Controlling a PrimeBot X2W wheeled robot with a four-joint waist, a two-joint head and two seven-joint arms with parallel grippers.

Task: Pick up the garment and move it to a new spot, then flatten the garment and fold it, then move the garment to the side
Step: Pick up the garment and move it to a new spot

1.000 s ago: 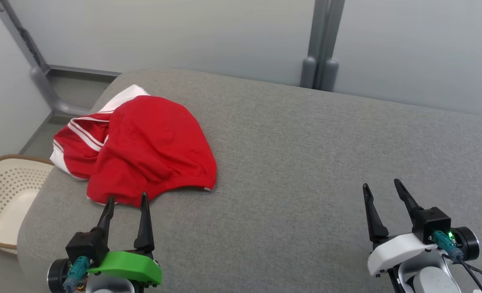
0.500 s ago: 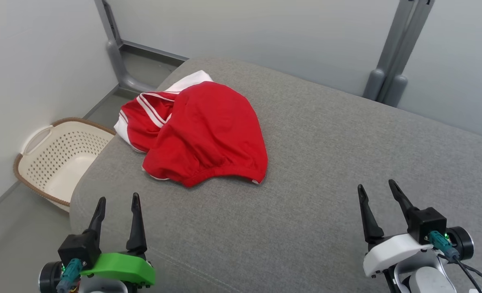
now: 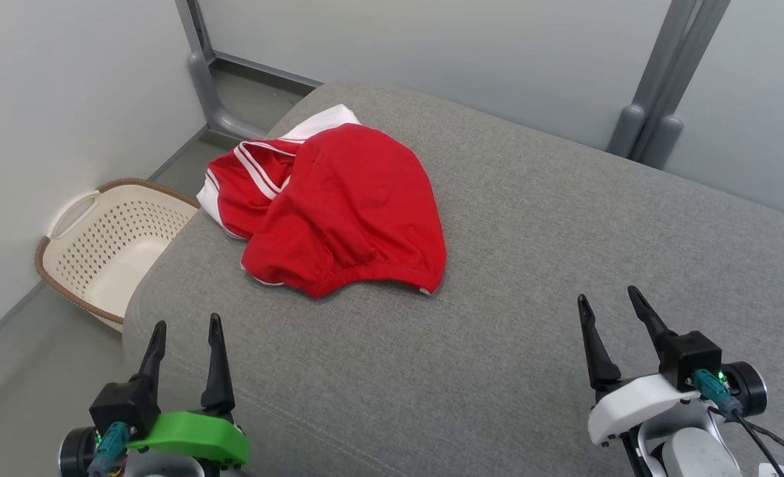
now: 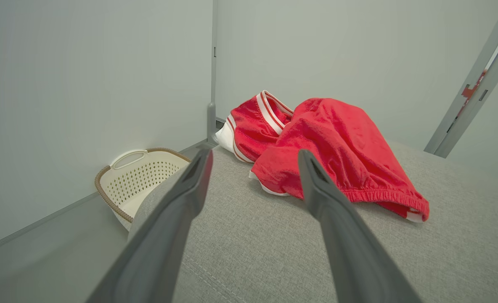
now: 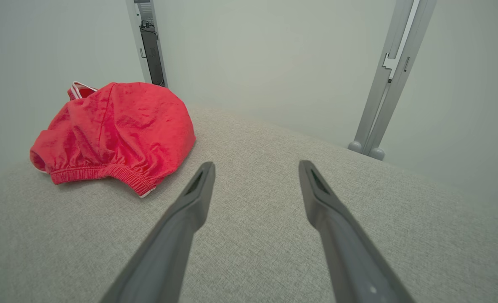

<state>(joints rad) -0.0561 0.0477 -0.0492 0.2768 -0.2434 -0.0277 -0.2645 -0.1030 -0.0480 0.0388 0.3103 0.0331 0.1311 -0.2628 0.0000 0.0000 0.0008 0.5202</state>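
The left end effector and right end effector stand open, empty. The garment lies crumpled ahead of the left one, not touching.

The head camera swings toward the robot's left, so the whole scene slides toward 3 o'clock in its view. The basket, partly cut off by the picture's edge a second ago, now shows whole at 9 o'clock. The left gripper, whose tips overlapped the near hem of the garment, now stands well apart from it by the rounded left corner of the cushion, with the garment at its 1 o'clock.
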